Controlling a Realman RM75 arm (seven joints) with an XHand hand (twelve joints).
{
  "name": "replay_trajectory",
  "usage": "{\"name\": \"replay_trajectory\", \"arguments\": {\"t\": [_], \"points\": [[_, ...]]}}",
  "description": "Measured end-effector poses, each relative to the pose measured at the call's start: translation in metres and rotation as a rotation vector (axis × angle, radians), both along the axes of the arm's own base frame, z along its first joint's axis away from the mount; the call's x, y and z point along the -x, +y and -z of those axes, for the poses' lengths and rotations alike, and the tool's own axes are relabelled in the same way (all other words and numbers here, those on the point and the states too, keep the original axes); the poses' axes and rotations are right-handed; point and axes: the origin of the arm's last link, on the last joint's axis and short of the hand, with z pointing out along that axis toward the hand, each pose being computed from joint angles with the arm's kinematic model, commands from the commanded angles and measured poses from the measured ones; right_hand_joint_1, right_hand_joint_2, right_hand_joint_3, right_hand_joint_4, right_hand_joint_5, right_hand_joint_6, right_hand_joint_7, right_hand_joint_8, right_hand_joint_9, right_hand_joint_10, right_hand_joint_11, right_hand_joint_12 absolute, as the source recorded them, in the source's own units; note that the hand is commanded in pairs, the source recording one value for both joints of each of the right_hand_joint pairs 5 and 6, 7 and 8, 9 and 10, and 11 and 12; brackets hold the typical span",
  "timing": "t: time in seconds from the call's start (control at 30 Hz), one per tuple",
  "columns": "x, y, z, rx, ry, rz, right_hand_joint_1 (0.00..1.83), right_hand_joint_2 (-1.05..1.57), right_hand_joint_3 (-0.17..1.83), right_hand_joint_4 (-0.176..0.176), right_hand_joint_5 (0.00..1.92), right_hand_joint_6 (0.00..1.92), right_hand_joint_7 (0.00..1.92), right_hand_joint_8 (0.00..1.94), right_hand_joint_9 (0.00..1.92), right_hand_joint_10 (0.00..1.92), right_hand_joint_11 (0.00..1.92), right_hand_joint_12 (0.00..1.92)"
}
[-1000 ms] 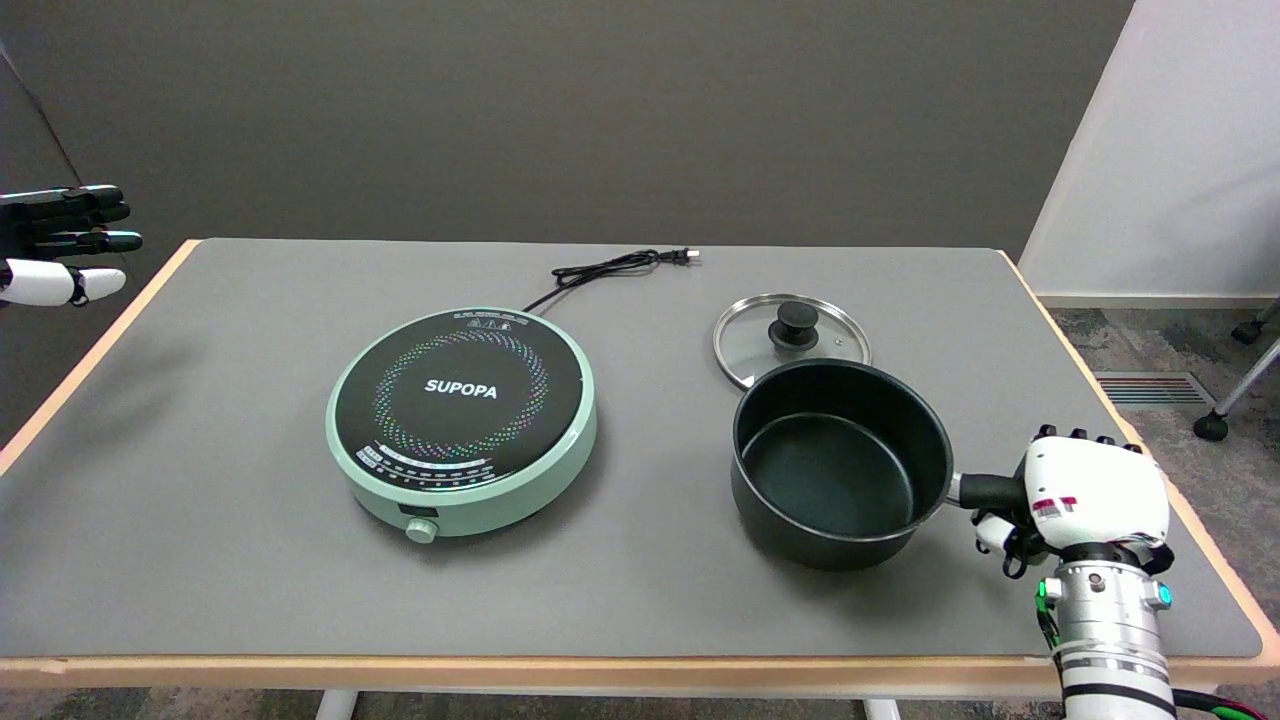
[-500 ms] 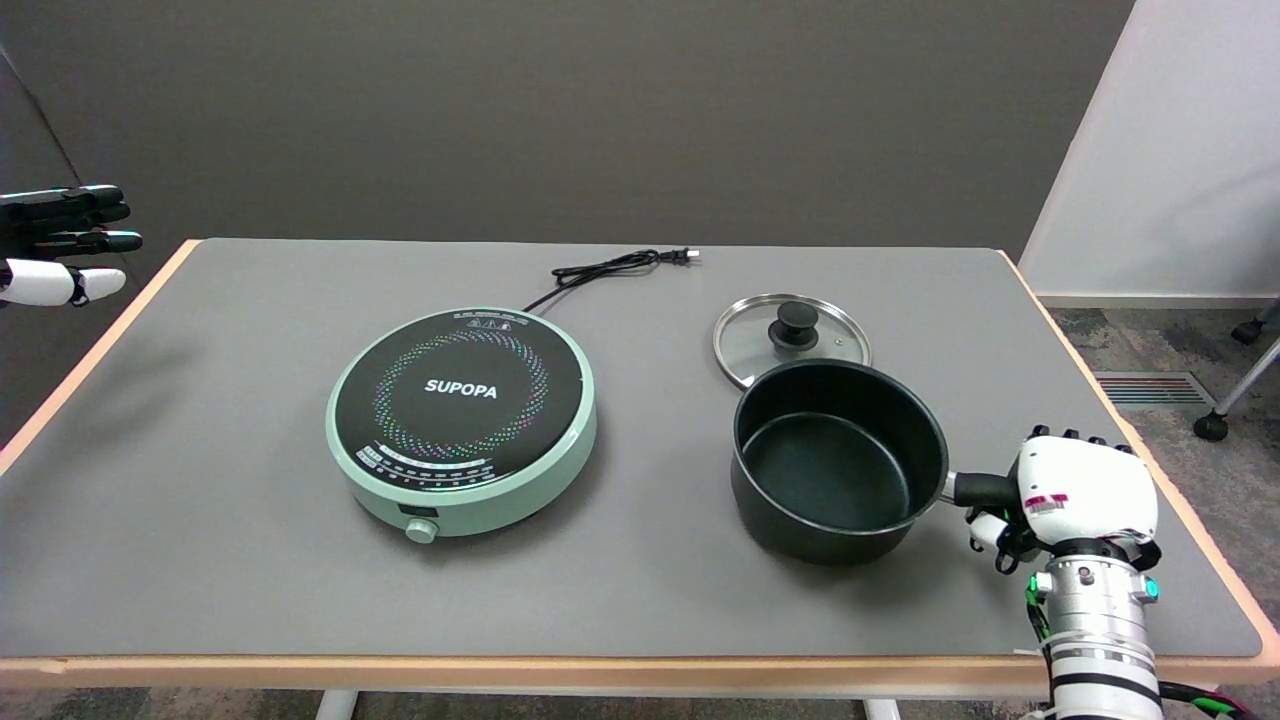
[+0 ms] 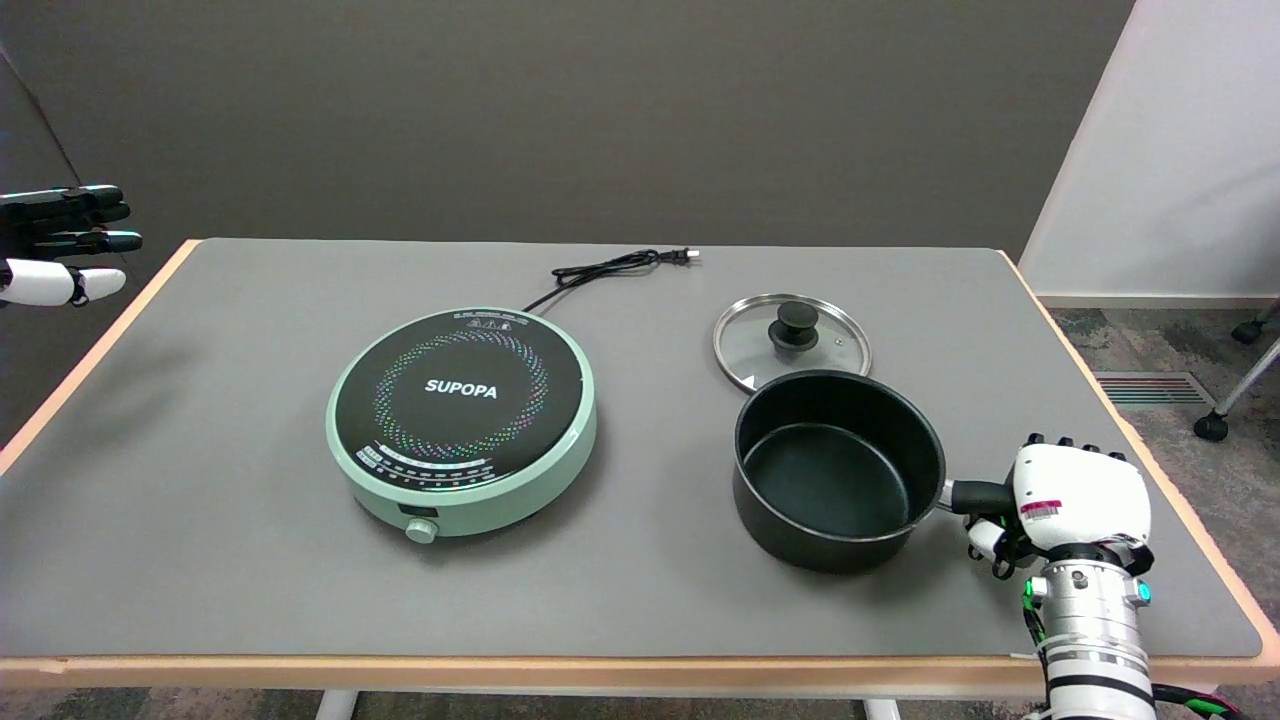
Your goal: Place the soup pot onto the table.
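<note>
near the table's (image 3: 250, 560) right edge my right hand (image 3: 1075, 495) grips the soup pot (image 3: 838, 470) by its handle, lid (image 3: 792, 340) just behind.

Your count on worktop (image 3: 250, 560): one soup pot (image 3: 838, 470), one glass lid (image 3: 792, 340), one green induction cooker (image 3: 462, 418), one power cord (image 3: 610, 268). You've two hands in view: right hand (image 3: 1075, 492), left hand (image 3: 60, 245).

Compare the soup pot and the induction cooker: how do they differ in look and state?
The soup pot is black and deep; the induction cooker is mint green and flat. The right hand holds the pot's handle; nothing touches the cooker. Both are round and are on the table.
</note>
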Motion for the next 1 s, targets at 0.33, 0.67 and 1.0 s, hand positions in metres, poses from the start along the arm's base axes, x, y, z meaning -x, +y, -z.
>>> {"name": "replay_trajectory", "arguments": {"t": [0.33, 0.67, 1.0], "points": [[0.0013, -0.0016, -0.0008, -0.008, 0.010, 0.005, 1.02, 0.96, 0.71, -0.103, 1.48, 1.48, 1.48, 1.48, 1.48, 1.48, 1.48, 1.48], [0.0017, -0.0029, -0.0011, -0.015, 0.016, 0.009, 1.04, 0.86, 1.29, -0.067, 1.26, 1.26, 1.26, 1.26, 1.26, 1.26, 1.26, 1.26], [0.0024, -0.0035, 0.0002, -0.023, 0.017, 0.013, 1.04, -0.05, 1.83, 0.024, 1.05, 1.05, 1.05, 1.05, 1.05, 1.05, 1.05, 1.05]]}}
